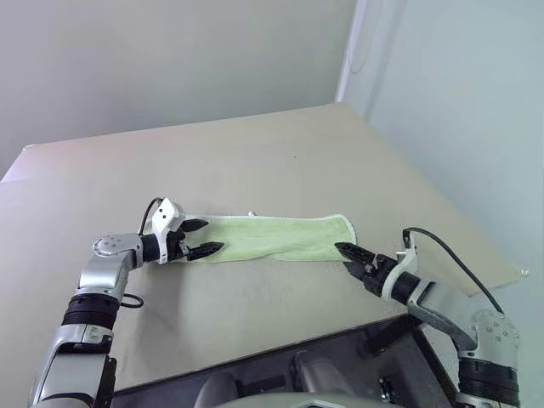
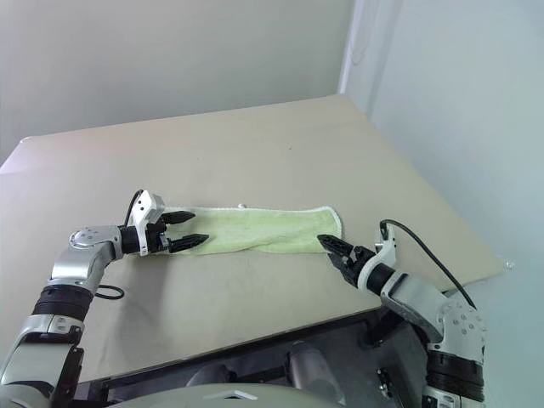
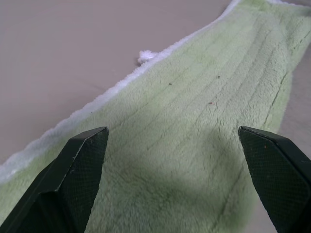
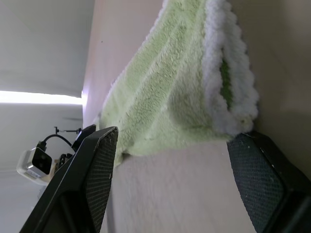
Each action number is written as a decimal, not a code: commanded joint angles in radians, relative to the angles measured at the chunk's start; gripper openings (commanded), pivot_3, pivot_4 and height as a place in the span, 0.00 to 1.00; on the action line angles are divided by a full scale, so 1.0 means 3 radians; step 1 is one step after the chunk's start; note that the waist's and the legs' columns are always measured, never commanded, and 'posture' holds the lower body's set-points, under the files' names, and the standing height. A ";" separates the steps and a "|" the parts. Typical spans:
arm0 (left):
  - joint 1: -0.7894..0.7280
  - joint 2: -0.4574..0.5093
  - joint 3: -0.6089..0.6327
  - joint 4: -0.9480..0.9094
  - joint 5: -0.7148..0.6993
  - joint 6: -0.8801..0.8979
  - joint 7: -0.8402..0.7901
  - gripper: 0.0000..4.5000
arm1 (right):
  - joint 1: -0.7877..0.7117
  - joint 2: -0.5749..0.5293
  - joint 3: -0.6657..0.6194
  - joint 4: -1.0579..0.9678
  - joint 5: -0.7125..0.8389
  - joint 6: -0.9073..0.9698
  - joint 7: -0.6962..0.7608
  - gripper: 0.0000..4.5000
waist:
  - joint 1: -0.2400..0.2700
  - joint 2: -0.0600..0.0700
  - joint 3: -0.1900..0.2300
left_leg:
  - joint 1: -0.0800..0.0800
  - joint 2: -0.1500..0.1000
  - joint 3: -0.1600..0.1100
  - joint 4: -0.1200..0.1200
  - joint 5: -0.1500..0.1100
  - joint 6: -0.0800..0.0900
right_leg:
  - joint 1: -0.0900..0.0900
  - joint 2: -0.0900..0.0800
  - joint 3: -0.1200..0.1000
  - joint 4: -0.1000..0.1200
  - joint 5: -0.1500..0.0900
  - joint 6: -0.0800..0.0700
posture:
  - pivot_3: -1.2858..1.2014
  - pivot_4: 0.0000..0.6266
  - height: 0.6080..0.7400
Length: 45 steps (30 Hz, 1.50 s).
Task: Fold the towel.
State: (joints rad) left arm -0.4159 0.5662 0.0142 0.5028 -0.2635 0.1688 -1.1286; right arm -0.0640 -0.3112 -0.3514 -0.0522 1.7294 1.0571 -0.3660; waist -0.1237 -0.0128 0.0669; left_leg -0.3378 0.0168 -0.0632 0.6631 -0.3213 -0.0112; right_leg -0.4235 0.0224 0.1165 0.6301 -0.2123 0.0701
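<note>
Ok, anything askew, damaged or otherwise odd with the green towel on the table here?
Nothing damaged or spilled. The light green terry towel with white edging lies as a long, already narrowed strip on the beige table, its near edge slightly wavy and its right end a bit bunched. The left gripper and the right gripper sit open at its ends.

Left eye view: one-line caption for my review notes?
Open left gripper and right gripper flank the ends of the already-folded towel.

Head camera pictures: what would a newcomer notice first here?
A light green towel, folded into a long narrow strip, lies across the middle of a beige table. The left hand hovers open at one end of it, and the right hand points at the other end, also open, neither gripping the cloth.
</note>
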 commanded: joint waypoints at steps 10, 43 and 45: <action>-0.0234 -0.0033 0.0055 0.0247 0.0079 -0.0267 0.0089 1.00 | -0.0370 0.0150 0.0098 0.0150 -0.0242 -0.0419 -0.0036 0.58 | 0.0016 0.0002 0.0001 | -0.0007 -0.0001 0.0000 -0.0005 0.0000 0.0000 | -0.0010 -0.0001 0.0001 -0.0006 -0.0001 0.0002 | 0.52 0.00 1.00; -0.0448 0.0054 0.0144 0.0554 0.0131 -0.0457 0.0342 1.00 | -0.0908 -0.1337 0.0727 -0.1067 -0.1022 0.0341 0.1716 0.01 | 0.0095 0.0001 0.0003 | -0.0004 -0.0002 0.0007 -0.0006 0.0000 0.0001 | -0.0012 0.0001 0.0009 -0.0009 -0.0002 0.0003 | 0.52 0.00 1.00; -0.0446 0.0050 0.0138 0.0545 0.0131 -0.0452 0.0342 1.00 | -0.1024 -0.1216 0.0946 -0.1091 -0.1161 0.0343 0.1715 0.01 | 0.0087 -0.0001 0.0004 | -0.0005 -0.0002 0.0007 -0.0006 0.0000 0.0001 | -0.0013 0.0001 0.0010 -0.0009 -0.0001 0.0003 | 0.52 0.00 1.00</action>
State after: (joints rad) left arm -0.5215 0.5682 0.0343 0.6775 -0.2263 0.0513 -1.0275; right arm -0.3352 -0.6945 -0.0970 -0.3454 1.4068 1.1638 0.1375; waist -0.0976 -0.0130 0.0682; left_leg -0.3391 0.0163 -0.0611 0.6614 -0.3215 -0.0110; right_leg -0.4275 0.0228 0.1193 0.6275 -0.2127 0.0710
